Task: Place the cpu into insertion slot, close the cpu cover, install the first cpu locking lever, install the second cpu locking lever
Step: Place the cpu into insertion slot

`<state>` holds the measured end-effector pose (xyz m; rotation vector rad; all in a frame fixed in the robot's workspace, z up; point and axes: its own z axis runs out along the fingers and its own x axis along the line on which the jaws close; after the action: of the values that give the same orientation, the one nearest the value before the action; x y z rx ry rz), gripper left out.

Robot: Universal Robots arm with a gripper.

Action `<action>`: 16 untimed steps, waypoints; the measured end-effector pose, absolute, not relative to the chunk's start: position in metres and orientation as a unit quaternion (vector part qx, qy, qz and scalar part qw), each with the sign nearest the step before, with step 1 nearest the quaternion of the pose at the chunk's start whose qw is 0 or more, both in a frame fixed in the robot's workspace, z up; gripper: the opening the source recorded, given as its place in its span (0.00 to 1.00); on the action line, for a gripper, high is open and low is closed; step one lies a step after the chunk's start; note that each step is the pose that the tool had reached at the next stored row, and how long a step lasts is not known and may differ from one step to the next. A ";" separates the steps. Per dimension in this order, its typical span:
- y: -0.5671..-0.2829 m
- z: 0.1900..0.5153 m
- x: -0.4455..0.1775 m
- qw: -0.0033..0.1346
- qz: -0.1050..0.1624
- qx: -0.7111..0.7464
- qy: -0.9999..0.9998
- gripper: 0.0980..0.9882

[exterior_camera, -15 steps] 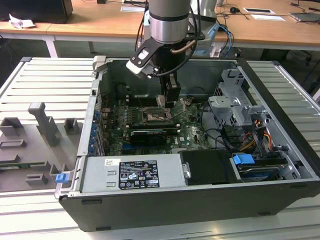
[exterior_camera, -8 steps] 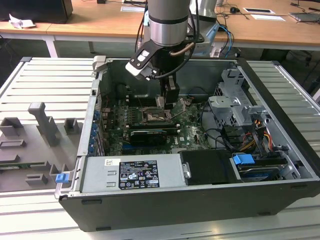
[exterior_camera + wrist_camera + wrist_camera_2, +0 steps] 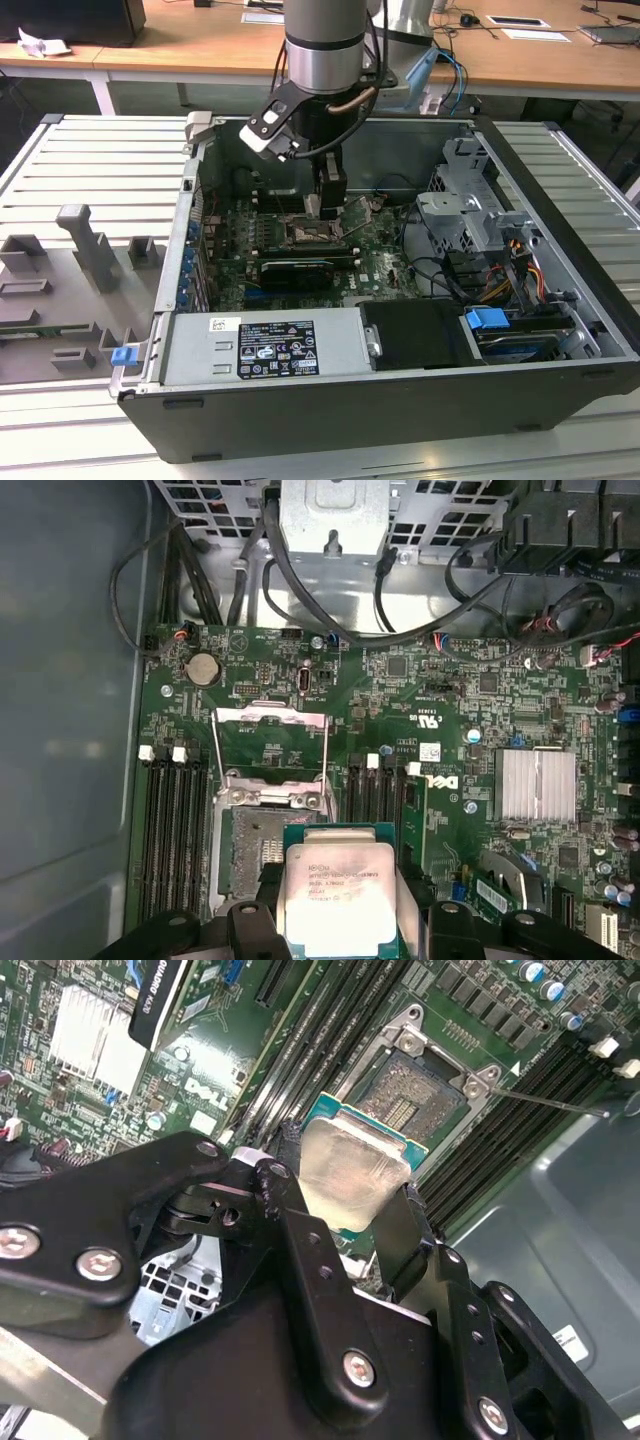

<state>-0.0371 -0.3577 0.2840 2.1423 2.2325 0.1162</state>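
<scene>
Hand (image 3: pixel 348 1180) grips cpu (image 3: pixel 340 895) flat, metal face up.

Vertical arm (image 3: pixel 322 45), tool (image 3: pixel 352 1188) in pinch grip.

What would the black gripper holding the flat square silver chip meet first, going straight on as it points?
Probably the gripper would bring its flat square silver chip onto the open dark square socket with a grey metal rim; exact alignment is unclear.

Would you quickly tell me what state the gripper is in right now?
Gripper: shut on the cpu, which is held by the insertion slot and not yet seated in it.
</scene>
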 end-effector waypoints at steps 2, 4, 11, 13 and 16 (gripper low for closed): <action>-0.357 0.283 -0.037 0.023 0.038 0.693 0.720 0.48; -0.357 0.283 -0.038 0.023 0.038 0.694 0.719 0.48; -0.357 0.281 -0.038 0.023 0.037 0.694 0.718 0.48; -0.357 0.280 -0.038 0.023 0.037 0.695 0.718 0.48; -0.357 0.279 -0.038 0.023 0.037 0.695 0.718 0.48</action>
<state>-0.0378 -0.3572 0.2794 2.1520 2.2227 0.1160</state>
